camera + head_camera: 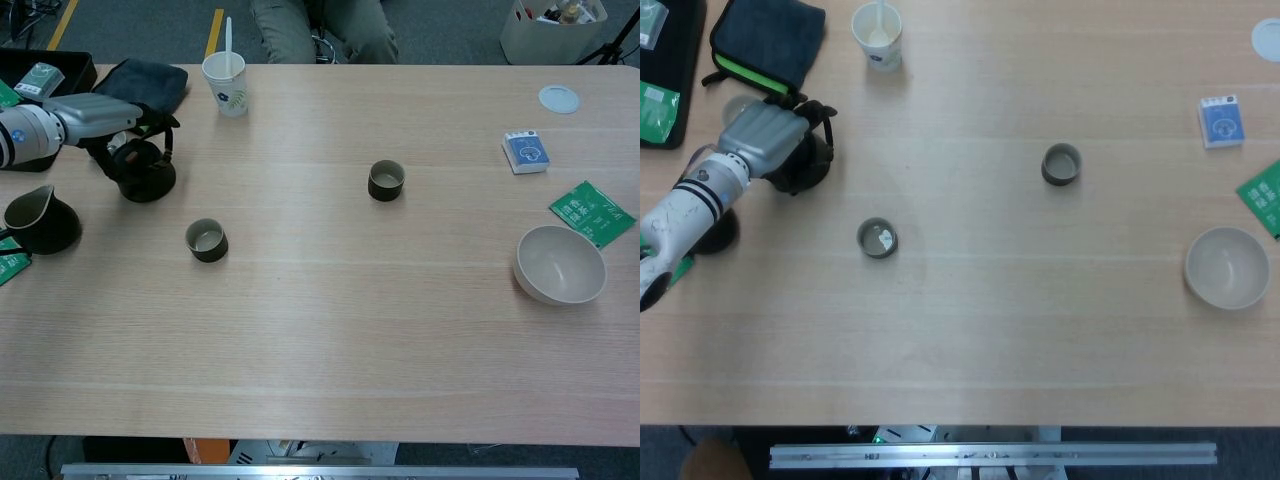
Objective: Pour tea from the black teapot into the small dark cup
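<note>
The left hand [92,115] sits over the black teapot [146,176] at the far-left of the bench [970,330], its fingers [816,110] reaching out over the pot's arched handle; the grip looks mostly open at the handle, though the contact itself is hidden under the palm. The right hand is not in view. The step in hand appears to be securing the teapot before carrying it. To do it well, the fingers should wrap the handle fully so the pot cannot swing, and the lift should keep it level until the spout is above the target. 2 small dark cups are candidates: one cup [206,240] near the teapot, toward the front, and another cup [386,180] well apart at mid-bench. A dark pitcher [38,220] stands just beside the arm, and a paper cup [225,83] and dark pouch [150,78] lie behind. The path to the nearer cup looks open.
</note>
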{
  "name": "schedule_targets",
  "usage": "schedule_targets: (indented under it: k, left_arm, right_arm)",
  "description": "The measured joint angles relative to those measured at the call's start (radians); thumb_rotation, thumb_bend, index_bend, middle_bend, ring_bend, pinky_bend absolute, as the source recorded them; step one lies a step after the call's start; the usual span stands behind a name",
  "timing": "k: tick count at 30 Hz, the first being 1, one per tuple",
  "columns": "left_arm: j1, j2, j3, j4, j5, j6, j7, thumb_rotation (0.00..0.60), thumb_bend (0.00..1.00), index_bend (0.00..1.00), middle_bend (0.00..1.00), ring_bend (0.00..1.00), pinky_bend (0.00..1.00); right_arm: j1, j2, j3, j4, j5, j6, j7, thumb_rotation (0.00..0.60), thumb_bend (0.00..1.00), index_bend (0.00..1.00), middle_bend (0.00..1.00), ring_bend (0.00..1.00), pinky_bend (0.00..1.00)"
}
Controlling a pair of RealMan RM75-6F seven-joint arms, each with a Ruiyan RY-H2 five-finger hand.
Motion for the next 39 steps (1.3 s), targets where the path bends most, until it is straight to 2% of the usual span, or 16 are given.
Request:
schedule_targets:
  k: [8,16,25,33,39]
  left_arm:
    - [-0.011,0.015,0.000,-0.014,-0.044,-0.032,0.086,0.600,0.24,0.14,0.25,0.12,0.10]
    - [-0.012,0.038,-0.009,-0.055,-0.160,-0.067,0.196,0.600,0.24,0.14,0.27,0.13,0.10]
    - [-0.006,0.061,-0.026,-0.112,-0.242,-0.043,0.268,0.600,0.24,0.13,0.26,0.13,0.10]
    - [0.004,0.089,-0.025,-0.176,-0.262,-0.011,0.304,0.600,0.24,0.01,0.14,0.10,0.10]
    - [0.011,0.060,-0.028,-0.182,-0.243,0.024,0.313,0.600,0.24,0.00,0.03,0.02,0.10]
  right_arm:
    - [-0.005,0.001,-0.001,0.004,-0.004,0.007,0.010,0.600,0.21,0.26,0.29,0.21,0.31]
    - [-0.005,-0.001,-0.001,0.013,-0.006,0.007,0.022,0.600,0.21,0.26,0.29,0.21,0.31]
    - [-0.009,0.000,-0.002,0.021,-0.008,0.013,0.037,0.600,0.21,0.26,0.29,0.21,0.31]
    - [-0.012,-0.003,-0.005,0.032,-0.013,0.016,0.053,0.600,0.21,0.26,0.29,0.21,0.31]
    - [-0.021,0.002,-0.010,0.040,-0.015,0.024,0.068,0.600,0.21,0.26,0.29,0.21,0.31]
